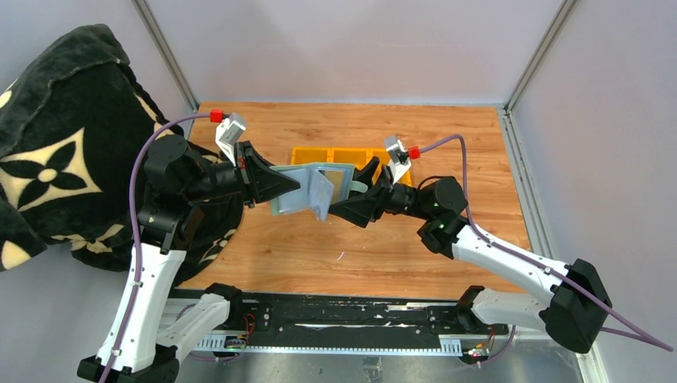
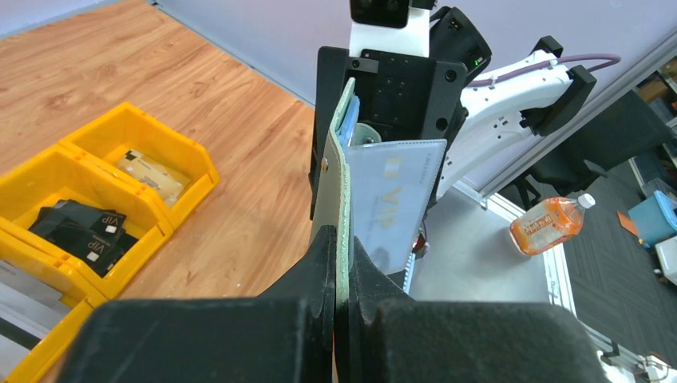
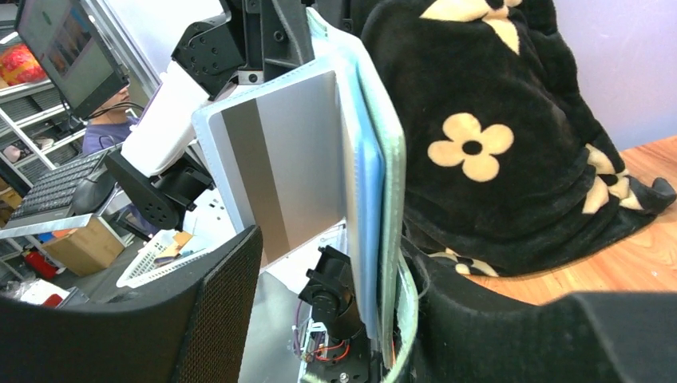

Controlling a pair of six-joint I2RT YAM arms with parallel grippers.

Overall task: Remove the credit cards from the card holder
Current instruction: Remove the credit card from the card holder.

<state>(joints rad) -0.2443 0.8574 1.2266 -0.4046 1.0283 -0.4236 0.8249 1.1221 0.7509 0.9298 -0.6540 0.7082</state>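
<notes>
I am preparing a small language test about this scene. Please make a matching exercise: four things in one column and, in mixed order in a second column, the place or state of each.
Things:
1. card holder
2. silver card
3. yellow tray
4. patterned blanket

Places or states:
A. lying on the wooden table, dark cards inside
B. clamped in the left gripper, off the table
C. draped at the table's left side
D. inside a clear sleeve of the card holder, dark stripe showing

Pairs: 1-B, 2-D, 3-A, 4-C

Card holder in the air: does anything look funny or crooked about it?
Yes. A clear sleeve with a silver card inside stands out from the open card holder, which the left end effector pinches above the table. Nothing looks torn.
</notes>
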